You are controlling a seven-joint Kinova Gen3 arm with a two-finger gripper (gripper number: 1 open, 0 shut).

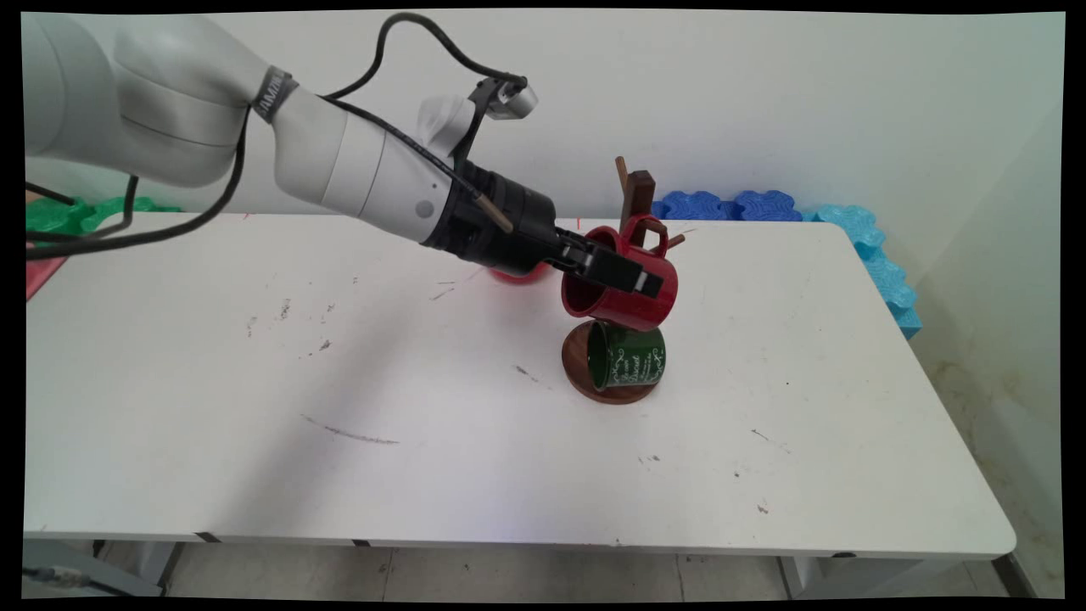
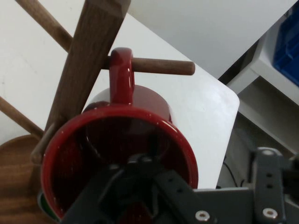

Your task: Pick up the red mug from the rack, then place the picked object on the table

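A: What does the gripper [image 1: 632, 280] have?

B: A glossy red mug [image 1: 624, 288], just right of the frame's centre in the main view. One finger goes inside the mouth and the other runs along the outer wall, so the gripper is clamped on the mug's rim.

A: How does the mug look?

B: Enamel-like, deep red inside and out, with a thick rolled lip and a looped handle. It lies tilted on its side, the open mouth facing left toward the arm. In the hand view the mouth faces the camera, low in the frame, with the handle pointing up.

A: Where is the handle?

B: Threaded over a wooden peg [image 2: 161, 66] of the mug tree [image 1: 636, 197], whose dark upright post rises just behind the mug.

A: Anything else nearby?

B: A green mug [image 1: 629, 356] with pale lettering sits directly below the red one, over the tree's round wooden base [image 1: 577, 365]. Something small and red shows behind the gripper; I cannot tell what it is. Blue foam pieces [image 1: 734, 205] lie at the white tabletop's [image 1: 339, 407] far right edge.
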